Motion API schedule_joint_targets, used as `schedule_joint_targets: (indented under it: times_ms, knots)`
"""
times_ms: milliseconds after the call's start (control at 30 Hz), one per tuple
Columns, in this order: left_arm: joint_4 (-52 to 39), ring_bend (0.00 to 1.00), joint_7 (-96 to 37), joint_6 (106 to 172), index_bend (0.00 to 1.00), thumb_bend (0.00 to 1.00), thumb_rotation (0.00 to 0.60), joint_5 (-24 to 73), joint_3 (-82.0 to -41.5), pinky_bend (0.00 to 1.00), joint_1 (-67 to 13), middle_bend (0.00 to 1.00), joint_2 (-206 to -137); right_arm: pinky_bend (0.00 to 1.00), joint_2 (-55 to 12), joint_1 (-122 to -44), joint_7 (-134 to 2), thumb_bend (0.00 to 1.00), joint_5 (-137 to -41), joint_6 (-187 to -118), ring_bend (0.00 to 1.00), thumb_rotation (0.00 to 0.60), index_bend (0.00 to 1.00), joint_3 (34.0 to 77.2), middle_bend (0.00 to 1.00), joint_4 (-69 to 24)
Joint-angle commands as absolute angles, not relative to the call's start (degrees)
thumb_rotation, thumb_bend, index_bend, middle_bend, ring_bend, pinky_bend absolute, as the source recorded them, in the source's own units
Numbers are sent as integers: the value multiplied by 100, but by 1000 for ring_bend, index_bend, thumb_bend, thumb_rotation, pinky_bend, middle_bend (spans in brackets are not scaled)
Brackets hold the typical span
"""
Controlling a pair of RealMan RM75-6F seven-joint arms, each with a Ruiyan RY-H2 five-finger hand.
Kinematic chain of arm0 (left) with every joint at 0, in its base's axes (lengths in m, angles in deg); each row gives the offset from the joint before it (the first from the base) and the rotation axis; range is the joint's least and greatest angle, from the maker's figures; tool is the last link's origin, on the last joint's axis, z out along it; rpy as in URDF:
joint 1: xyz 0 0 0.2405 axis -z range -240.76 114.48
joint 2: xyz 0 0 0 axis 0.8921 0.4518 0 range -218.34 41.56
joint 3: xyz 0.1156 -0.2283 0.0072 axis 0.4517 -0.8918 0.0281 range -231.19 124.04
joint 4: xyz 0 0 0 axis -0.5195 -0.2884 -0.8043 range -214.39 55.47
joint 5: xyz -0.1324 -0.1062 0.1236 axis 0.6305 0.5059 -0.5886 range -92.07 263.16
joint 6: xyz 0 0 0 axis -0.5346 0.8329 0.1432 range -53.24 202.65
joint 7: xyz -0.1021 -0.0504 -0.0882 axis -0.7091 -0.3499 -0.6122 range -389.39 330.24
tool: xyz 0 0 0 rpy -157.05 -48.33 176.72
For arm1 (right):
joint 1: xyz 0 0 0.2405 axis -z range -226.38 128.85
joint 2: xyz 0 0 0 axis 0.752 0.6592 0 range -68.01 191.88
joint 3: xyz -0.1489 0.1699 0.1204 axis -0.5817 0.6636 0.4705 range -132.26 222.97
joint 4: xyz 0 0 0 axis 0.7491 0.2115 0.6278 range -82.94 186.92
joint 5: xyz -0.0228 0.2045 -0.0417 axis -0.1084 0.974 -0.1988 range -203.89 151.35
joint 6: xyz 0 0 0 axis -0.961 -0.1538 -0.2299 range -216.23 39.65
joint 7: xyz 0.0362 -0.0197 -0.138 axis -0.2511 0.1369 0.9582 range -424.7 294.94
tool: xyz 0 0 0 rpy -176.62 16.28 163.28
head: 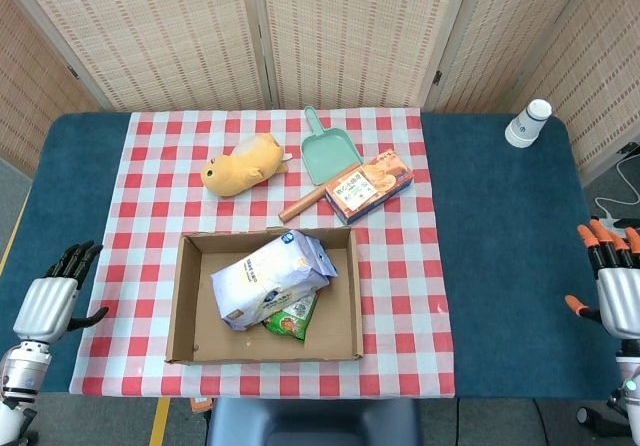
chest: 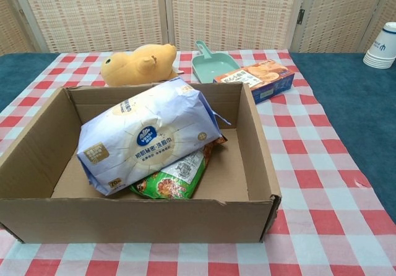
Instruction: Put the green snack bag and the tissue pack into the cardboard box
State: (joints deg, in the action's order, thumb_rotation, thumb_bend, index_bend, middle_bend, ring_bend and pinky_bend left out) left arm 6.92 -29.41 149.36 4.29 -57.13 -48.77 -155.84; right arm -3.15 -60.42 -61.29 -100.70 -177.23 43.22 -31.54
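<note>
The cardboard box (head: 190,311) (chest: 257,146) stands open at the table's front. Inside it, the pale blue tissue pack (head: 268,276) (chest: 145,133) lies tilted on top of the green snack bag (head: 291,318) (chest: 173,180), which peeks out beneath. My left hand (head: 48,301) hangs off the table's left edge, fingers apart and holding nothing. At the far right edge of the head view my right hand (head: 615,281) is also open and empty, orange fingertips spread. Neither hand appears in the chest view.
Behind the box lie a yellow plush toy (head: 243,163) (chest: 139,62), a mint green dustpan (head: 330,152) (chest: 213,64), a snack box (head: 370,185) (chest: 258,78) and a wooden stick (head: 302,204). A white cup stack (head: 527,123) (chest: 382,46) stands at the back right.
</note>
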Motion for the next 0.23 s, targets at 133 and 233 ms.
schedule_joint_targets:
  times_ms: [133,233]
  knots:
    - [674,0,-2880,14872,86,186,600,445,-5700,219,-4854,14,-15608,0,-244,-5826,-6203,0,-10344,-17913,0,600,83,4402,0,-3181]
    - [690,0,-2851,14871,98,185,600,438,-5705,219,-4842,16,-15626,0,-176,-5797,-6075,0,-10429,-17919,0,600,88,4455,0,-3358]
